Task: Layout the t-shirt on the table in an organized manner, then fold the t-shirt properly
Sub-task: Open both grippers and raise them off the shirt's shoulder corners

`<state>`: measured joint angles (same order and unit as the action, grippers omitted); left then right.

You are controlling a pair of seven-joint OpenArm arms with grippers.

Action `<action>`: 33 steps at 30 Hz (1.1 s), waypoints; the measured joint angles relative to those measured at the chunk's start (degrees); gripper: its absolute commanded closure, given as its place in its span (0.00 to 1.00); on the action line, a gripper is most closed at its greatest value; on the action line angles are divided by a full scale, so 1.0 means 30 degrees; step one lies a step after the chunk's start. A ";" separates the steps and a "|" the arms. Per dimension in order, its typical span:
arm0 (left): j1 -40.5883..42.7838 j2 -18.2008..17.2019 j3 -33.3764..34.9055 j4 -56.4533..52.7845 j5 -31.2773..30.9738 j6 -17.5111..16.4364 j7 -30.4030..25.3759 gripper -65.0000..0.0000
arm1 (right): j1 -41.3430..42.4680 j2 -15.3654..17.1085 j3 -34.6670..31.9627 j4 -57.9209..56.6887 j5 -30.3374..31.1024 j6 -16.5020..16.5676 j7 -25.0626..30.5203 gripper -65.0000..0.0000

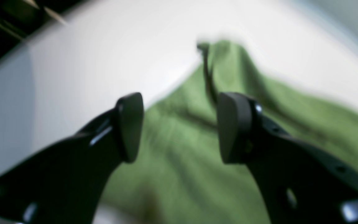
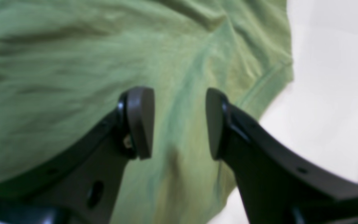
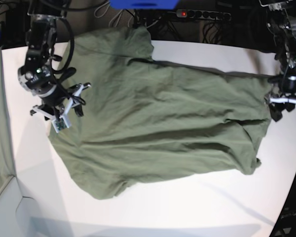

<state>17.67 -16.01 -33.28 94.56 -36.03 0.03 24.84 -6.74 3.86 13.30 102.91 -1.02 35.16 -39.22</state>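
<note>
T-shirt (image 2: 73, 62) beneath parted right claw (image 2: 179, 124)

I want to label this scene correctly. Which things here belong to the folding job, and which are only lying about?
Belong to the job:
- t-shirt, spread out
- table
- left gripper, open
- right gripper, open

Just lying about:
- power strip behind the table
- blue object at the far edge

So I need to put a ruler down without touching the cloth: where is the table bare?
The table is bare along the near edge below the t-shirt, and in a strip at the far edge beyond it. It is crowded at both ends, where the right gripper and left gripper hang open over the shirt.
</note>
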 measured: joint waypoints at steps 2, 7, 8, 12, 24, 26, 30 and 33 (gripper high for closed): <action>0.0874 -0.0102 -0.0474 -0.0153 0.0168 0.0284 -0.0087 0.43 | -0.0954 -0.0182 0.0291 0.0903 0.0117 -0.0015 0.0153 0.56; 0.1982 -0.0073 -0.0386 -0.1246 0.0022 -0.0022 -0.0306 0.43 | -0.2885 -0.0240 0.0372 0.1209 0.0000 0.0066 -0.0058 0.56; 0.2069 -0.0066 -0.0386 -0.1574 0.0095 0.0058 -0.0350 0.43 | -0.3024 -0.0226 0.0372 0.1180 -0.0015 0.0058 -0.0058 0.56; 0.2033 -0.0051 -0.0393 -0.2863 0.0080 0.0073 -0.0299 0.43 | -0.3344 -0.0182 0.0408 0.1188 -0.0007 0.0051 0.0153 0.56; 0.0663 -0.0102 -0.0430 -0.4393 0.0102 0.0036 -0.0372 0.44 | -0.3752 -0.0175 0.0408 0.1188 -0.0015 0.0058 0.0080 0.56; 0.0364 -0.0102 -0.0430 -0.4991 0.0066 0.0051 -0.0342 0.44 | -0.3745 -0.0182 0.0408 0.1188 -0.0007 0.0051 0.0087 0.56; 0.0328 -0.0182 -0.0437 -0.5450 0.0058 0.0051 -0.0656 0.44 | -0.3745 -0.0226 0.1377 0.1188 0.0095 0.0066 0.0073 0.56; 0.0219 -0.0204 -0.0444 -0.5493 0.0073 0.0058 -0.0627 0.44 | -0.3738 -0.0189 0.1785 0.1188 -0.0015 0.0066 0.0073 0.56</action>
<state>18.33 -16.62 -34.61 78.08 -35.81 0.21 22.96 -17.96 3.29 18.65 106.48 -1.06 35.35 -39.00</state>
